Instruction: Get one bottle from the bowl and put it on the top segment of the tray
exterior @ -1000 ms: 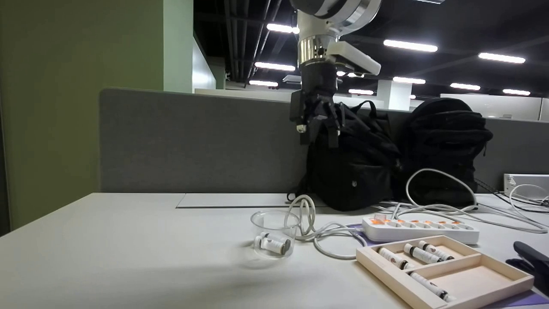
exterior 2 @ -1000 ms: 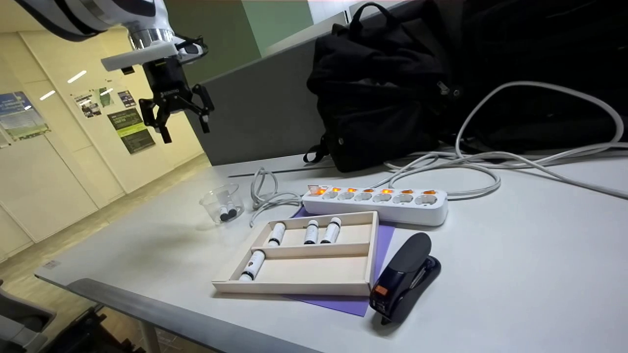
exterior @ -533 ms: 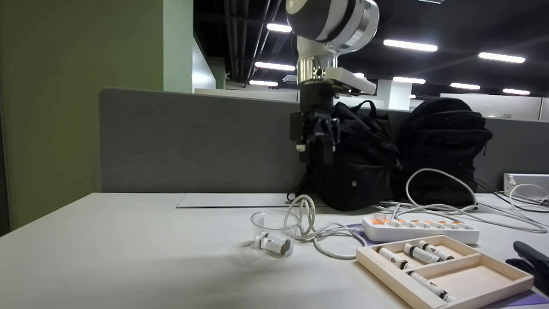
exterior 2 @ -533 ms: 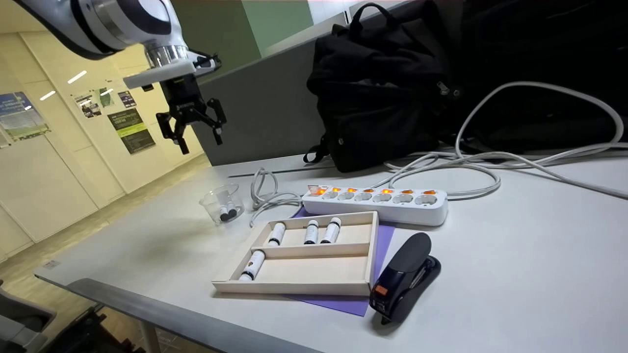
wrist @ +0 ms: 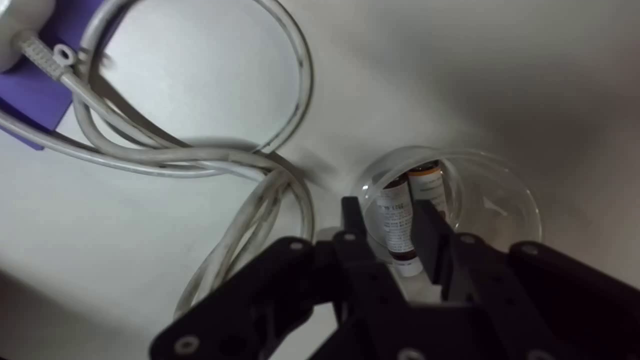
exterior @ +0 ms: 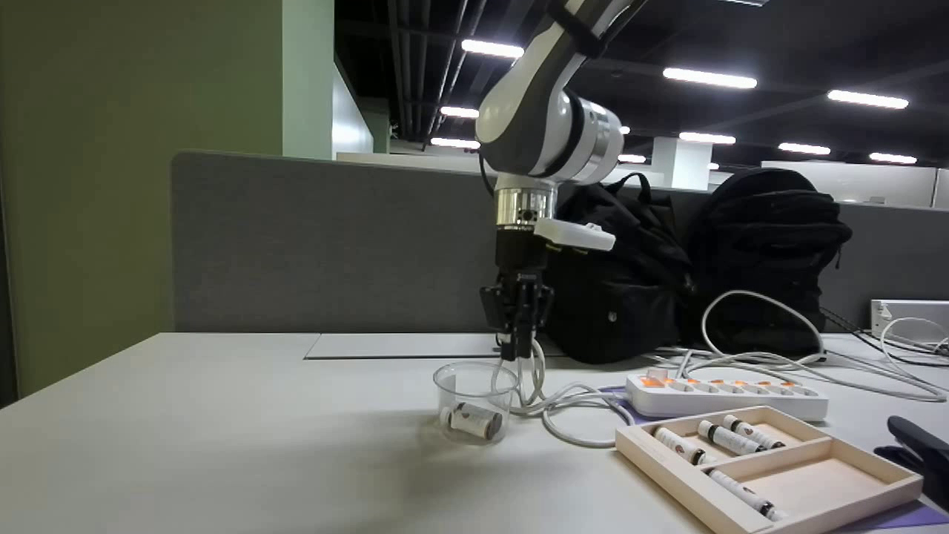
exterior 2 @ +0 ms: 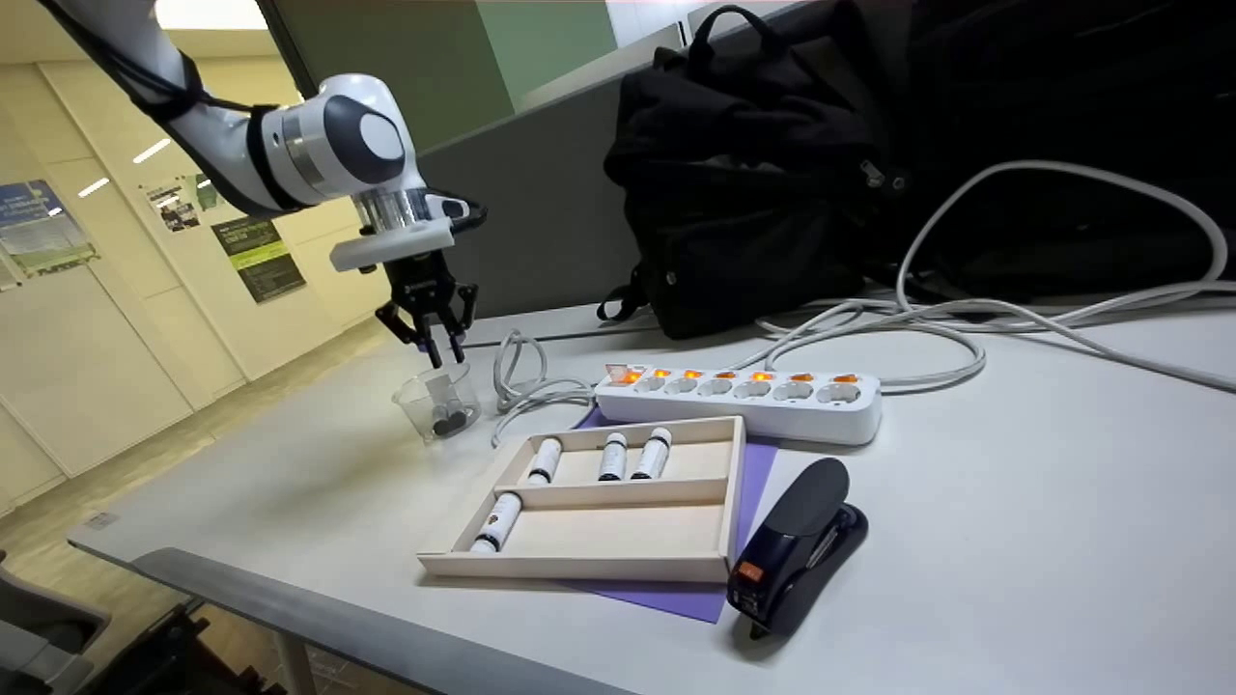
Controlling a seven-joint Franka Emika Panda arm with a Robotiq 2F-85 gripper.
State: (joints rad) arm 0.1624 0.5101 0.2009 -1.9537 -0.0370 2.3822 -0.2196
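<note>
Two bottles (wrist: 397, 220) with white labels lie side by side in the clear round bowl (wrist: 535, 205), also seen as the bowl (exterior: 461, 393) in an exterior view. My gripper (wrist: 387, 202) hangs just above the bowl rim, pointing down, its fingers part-way apart with nothing between them. In the wrist view the nearer bottle shows in the gap, below the fingertips; the right finger (wrist: 430, 235) covers part of the other bottle (wrist: 429, 186). The tan tray (exterior 2: 599, 569) has two long segments: three bottles lie in the far segment (exterior 2: 700, 458), one in the near segment (exterior 2: 618, 531).
A white cable (exterior: 586, 426) loops beside the bowl toward the white power strip (exterior 2: 744, 410). Two black backpacks (exterior: 623, 311) lean on the grey partition (exterior: 341, 245). A black stapler (exterior 2: 797, 550) lies beside the tray, which rests over a purple sheet (exterior 2: 666, 600).
My gripper has come down from well above the table to just over the bowl. Its fingers have drawn closer together. Bowl, bottles and tray stay where they were.
</note>
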